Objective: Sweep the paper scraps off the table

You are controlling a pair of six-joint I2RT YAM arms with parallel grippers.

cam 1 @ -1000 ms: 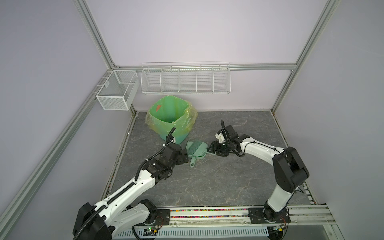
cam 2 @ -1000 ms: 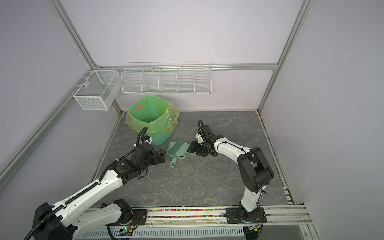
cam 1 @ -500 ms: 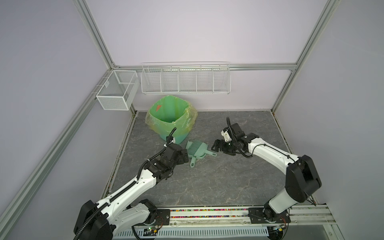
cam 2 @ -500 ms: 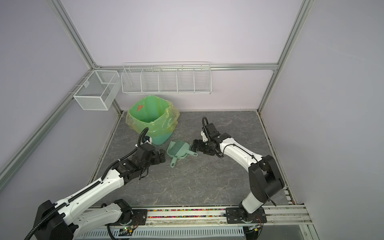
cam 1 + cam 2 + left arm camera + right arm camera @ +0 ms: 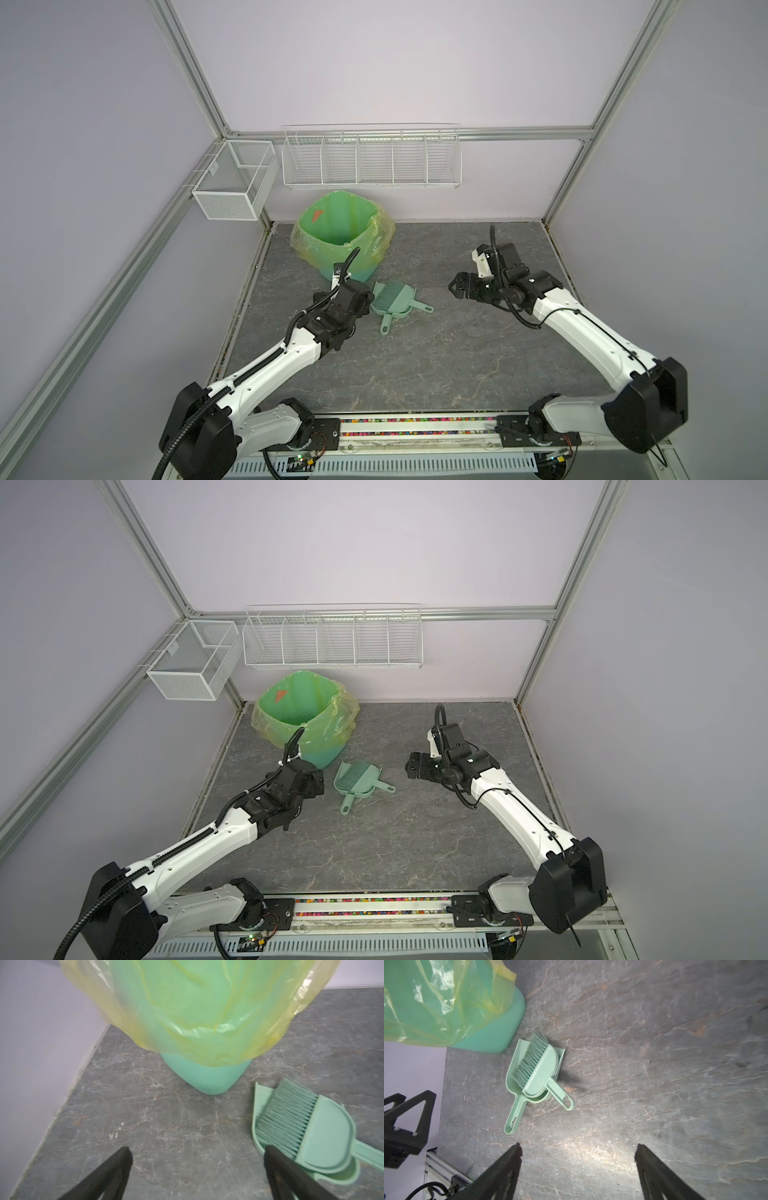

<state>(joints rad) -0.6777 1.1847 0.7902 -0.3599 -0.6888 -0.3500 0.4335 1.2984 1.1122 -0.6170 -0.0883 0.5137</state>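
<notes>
No paper scraps show on the dark marbled table [image 5: 415, 365] in any view. A pale green dustpan [image 5: 392, 301] lies in front of the bin, and the brush [image 5: 542, 1070] rests inside it, bristles toward the bin. My left gripper [image 5: 365, 297] hovers just left of the dustpan, open and empty; in the left wrist view the left gripper [image 5: 198, 1150] has one finger near the pan's edge. My right gripper [image 5: 455, 286] hangs open and empty well to the right of the brush handle [image 5: 422, 308]. The right wrist view shows the right gripper [image 5: 578, 1147] over bare table.
A green bin [image 5: 340, 224] lined with a yellowish bag stands at the back left, right behind the dustpan. A wire rack [image 5: 370, 158] and a mesh basket [image 5: 232, 183] hang on the walls above. Aluminium framing [image 5: 245, 299] edges the table.
My right gripper has drawn back to the right, away from the brush handle, and its jaws have widened. The left arm has barely moved. Dustpan and brush lie as before.
</notes>
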